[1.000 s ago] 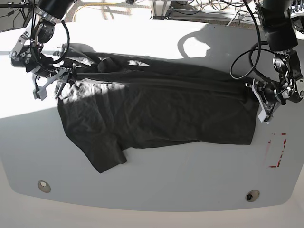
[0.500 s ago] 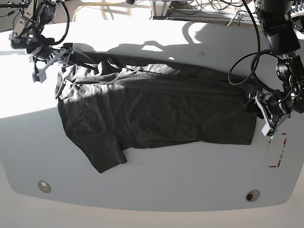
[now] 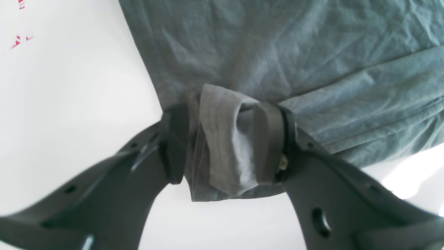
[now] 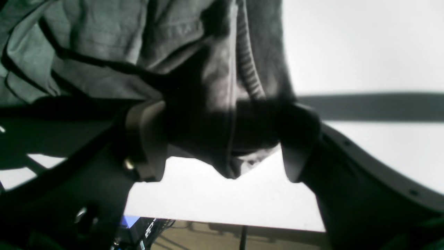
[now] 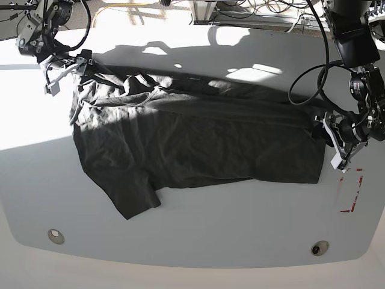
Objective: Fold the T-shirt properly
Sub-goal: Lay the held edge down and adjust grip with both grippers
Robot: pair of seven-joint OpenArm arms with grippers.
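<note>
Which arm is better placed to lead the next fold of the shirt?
Neither alone, probably. The right tool is open around the T-shirt at its collar end and the left tool is part open around the hem end, so neither holds the far edge yet. If one must lead, the left: its cloth lies flatter.

The T-shirt [image 5: 198,141], dark charcoal and wrinkled, is spread lengthwise across the table [image 5: 198,241]. One sleeve is angled outward at its near edge, and both ends are bunched.
</note>
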